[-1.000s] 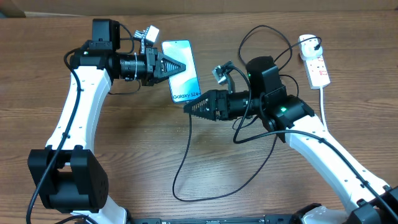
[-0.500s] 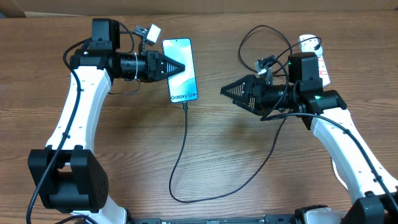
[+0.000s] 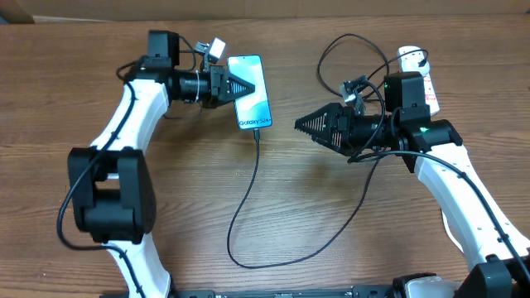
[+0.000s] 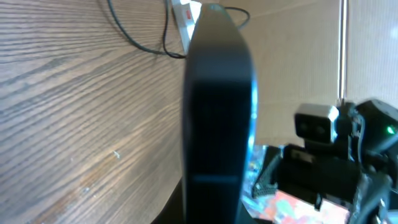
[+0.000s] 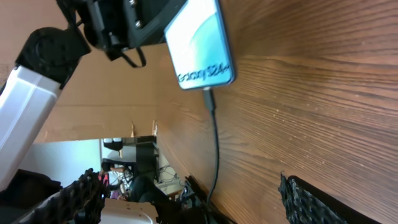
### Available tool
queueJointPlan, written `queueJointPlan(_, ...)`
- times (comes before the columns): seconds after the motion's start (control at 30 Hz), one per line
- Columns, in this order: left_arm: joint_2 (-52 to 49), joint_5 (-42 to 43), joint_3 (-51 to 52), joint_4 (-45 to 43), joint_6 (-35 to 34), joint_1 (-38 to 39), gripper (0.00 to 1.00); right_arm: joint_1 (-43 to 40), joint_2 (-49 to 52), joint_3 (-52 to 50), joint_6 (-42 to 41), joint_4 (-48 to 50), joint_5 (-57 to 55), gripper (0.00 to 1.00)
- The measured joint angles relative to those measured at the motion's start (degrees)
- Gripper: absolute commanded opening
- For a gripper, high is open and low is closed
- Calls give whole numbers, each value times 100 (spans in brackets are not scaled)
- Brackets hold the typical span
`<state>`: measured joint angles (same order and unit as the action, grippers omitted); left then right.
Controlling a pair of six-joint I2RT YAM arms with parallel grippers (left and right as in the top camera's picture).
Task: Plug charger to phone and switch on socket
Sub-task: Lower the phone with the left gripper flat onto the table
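1. Left claw [image 3: 240,87] pinches the phone [image 3: 259,108] by its edge, upper centre, likely to steady it
2. Charger [image 3: 258,137] tip sits in the phone's lower end
3. Right claw [image 3: 300,124] hangs spread and empty; socket [image 3: 407,54], upper right, not yet switched, I'd guess

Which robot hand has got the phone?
The left gripper: its fingers are closed on the phone from its long edge. The right gripper is open, empty and apart from it.
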<state>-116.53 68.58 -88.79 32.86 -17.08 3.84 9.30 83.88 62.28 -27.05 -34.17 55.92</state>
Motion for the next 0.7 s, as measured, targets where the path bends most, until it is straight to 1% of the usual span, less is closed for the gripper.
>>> queueJointPlan(0.13,-310,-52,0,-203,-256,114,4,0,0,0,7,2,-52,90)
queueJointPlan(0.43,-960,-487,0,-452,-402,555,4,0,0,0,7,2,-136,90)
queueJointPlan(0.7,-1075,-1034,0,-885,-487,625,5,0,0,0,7,2,-184,90)
